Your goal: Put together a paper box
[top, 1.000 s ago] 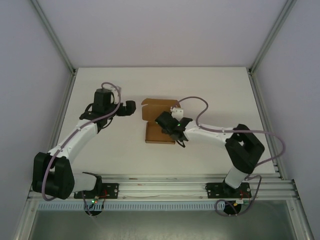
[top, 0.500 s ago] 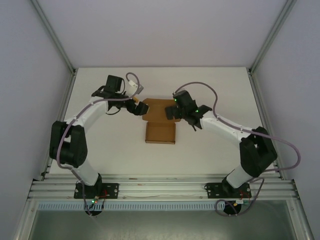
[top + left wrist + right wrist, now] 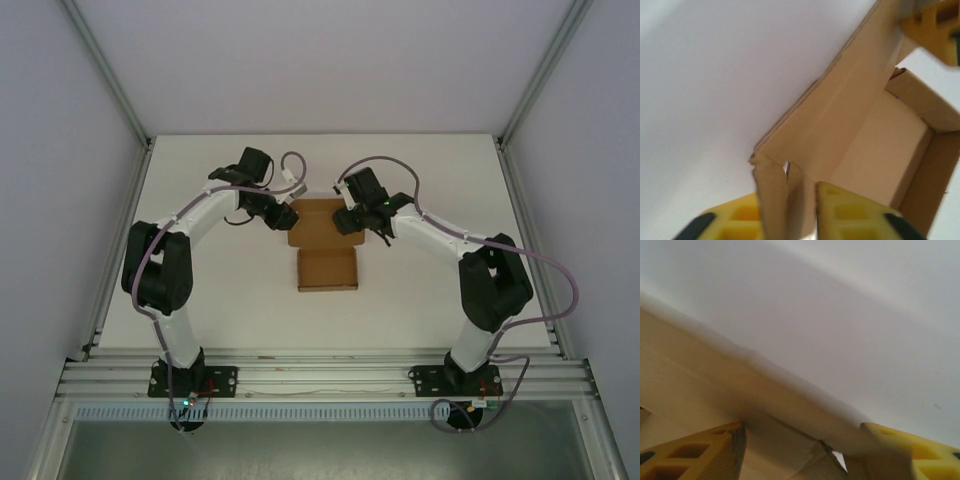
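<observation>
Two grippers at the far end of the tan-brown thin cardboard paper box (image 3: 325, 262) lying mid-table (image 3: 220, 290).
Left gripper (image 3: 284, 216) pinches its far-left corner wall (yellow fingers (image 3: 850, 215) nearly together); right gripper (image 3: 347, 220) stands half-open astride the far-right wall, grip unclear.

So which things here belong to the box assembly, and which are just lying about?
Job: paper box, left gripper, right gripper, both at its far end.
Not the job: white table, aluminium rail, arm cables.

No legible text or markings anywhere
</observation>
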Action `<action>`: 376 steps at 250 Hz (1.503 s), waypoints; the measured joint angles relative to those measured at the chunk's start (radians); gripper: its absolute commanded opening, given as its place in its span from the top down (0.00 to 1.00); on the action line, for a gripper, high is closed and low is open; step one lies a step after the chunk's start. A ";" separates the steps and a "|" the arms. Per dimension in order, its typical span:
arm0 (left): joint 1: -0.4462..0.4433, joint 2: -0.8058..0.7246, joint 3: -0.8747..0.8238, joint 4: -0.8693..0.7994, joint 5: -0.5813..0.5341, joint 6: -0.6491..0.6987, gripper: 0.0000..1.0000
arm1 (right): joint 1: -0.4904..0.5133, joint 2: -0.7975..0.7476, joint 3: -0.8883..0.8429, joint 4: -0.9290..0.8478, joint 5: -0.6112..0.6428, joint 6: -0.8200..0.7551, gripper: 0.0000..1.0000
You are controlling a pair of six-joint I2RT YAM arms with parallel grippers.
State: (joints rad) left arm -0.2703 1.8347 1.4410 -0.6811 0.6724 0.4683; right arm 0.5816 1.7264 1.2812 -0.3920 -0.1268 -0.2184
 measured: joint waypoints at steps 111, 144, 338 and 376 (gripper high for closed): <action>-0.069 -0.076 -0.033 0.080 -0.188 -0.154 1.00 | 0.006 -0.028 0.002 -0.064 0.043 0.034 0.92; -0.090 -0.122 -0.055 0.133 -0.256 -0.269 1.00 | 0.040 -0.070 0.002 -0.045 0.126 0.076 0.91; -0.127 -0.122 -0.195 0.552 -0.432 -0.911 1.00 | 0.158 0.029 0.021 0.236 0.611 0.641 0.89; -0.127 -0.098 -0.206 0.597 -0.430 -0.935 1.00 | 0.159 0.032 -0.021 0.311 0.645 0.685 0.88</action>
State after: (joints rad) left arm -0.3977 1.7363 1.2346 -0.0841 0.2424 -0.4667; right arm 0.7410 1.7588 1.2602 -0.0811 0.5186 0.4664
